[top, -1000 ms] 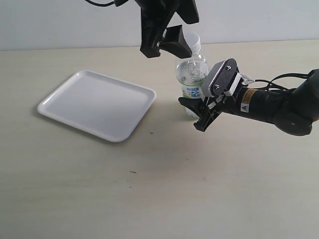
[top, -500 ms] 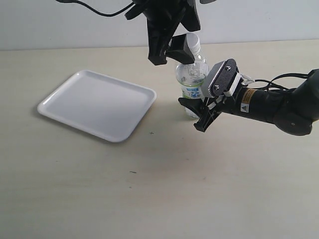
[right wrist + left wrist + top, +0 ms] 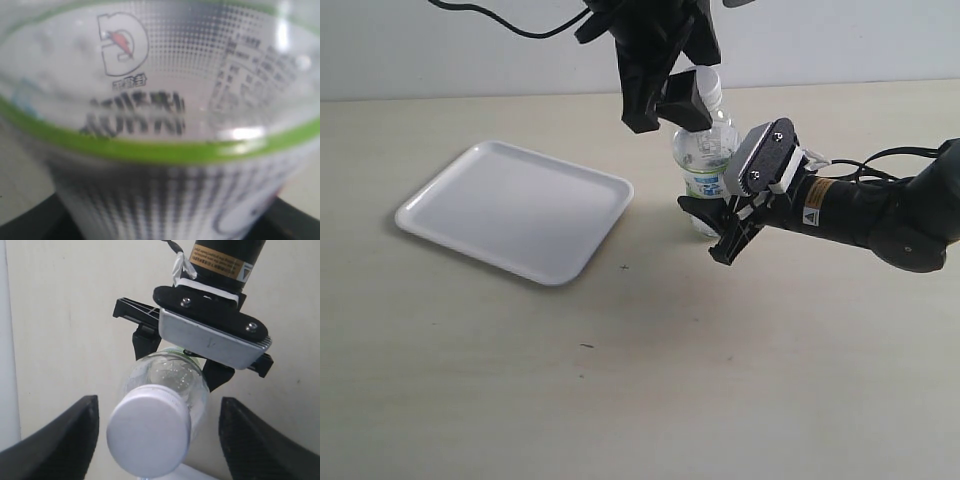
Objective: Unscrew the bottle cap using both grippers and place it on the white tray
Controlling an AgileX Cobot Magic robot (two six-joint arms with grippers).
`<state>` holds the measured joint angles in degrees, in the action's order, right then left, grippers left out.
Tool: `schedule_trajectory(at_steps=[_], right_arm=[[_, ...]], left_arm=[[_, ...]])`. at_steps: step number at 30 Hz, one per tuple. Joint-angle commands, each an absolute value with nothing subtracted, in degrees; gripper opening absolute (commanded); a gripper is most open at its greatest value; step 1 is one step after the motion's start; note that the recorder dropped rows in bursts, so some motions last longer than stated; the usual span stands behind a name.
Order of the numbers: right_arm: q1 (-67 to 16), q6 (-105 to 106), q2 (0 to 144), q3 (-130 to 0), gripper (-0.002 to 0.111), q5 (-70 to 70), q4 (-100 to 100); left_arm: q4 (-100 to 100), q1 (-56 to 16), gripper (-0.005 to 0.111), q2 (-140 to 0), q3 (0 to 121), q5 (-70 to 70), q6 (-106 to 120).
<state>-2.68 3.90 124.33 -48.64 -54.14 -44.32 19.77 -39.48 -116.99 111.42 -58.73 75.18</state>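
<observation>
Bracing the bottle (image 3: pixel 703 150) against turning, our right gripper (image 3: pixel 712 228) clamps its labelled body; our left gripper (image 3: pixel 662 112) hangs spread wide astride the bottle cap (image 3: pixel 149 429), ready to close.

Exterior camera overlooking table (image 3: pixel 620 400), left wrist above bottle (image 3: pixel 172 377), right wrist tight against label (image 3: pixel 160 100).

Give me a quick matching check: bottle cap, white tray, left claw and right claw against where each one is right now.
1 bottle cap
2 white tray
3 left claw
4 right claw

A gripping the bottle low down
B open, either side of the cap
C empty, beside the bottle
D on the bottle's neck

Pairs: 1-D, 2-C, 3-B, 4-A
</observation>
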Motion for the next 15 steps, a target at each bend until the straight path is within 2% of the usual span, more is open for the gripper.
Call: schedule_trajectory(at_steps=[1, 15], right_arm=[[-2.7, 4.8, 124.9, -48.4, 0.000, -49.2, -44.9], [-2.7, 4.8, 124.9, -48.4, 0.000, -49.2, -44.9]], left_arm=[[20.1, -39.6, 0.066, -117.8, 111.3, -58.5, 74.2], [19.5, -39.6, 0.066, -117.2, 111.3, -57.7, 74.1]])
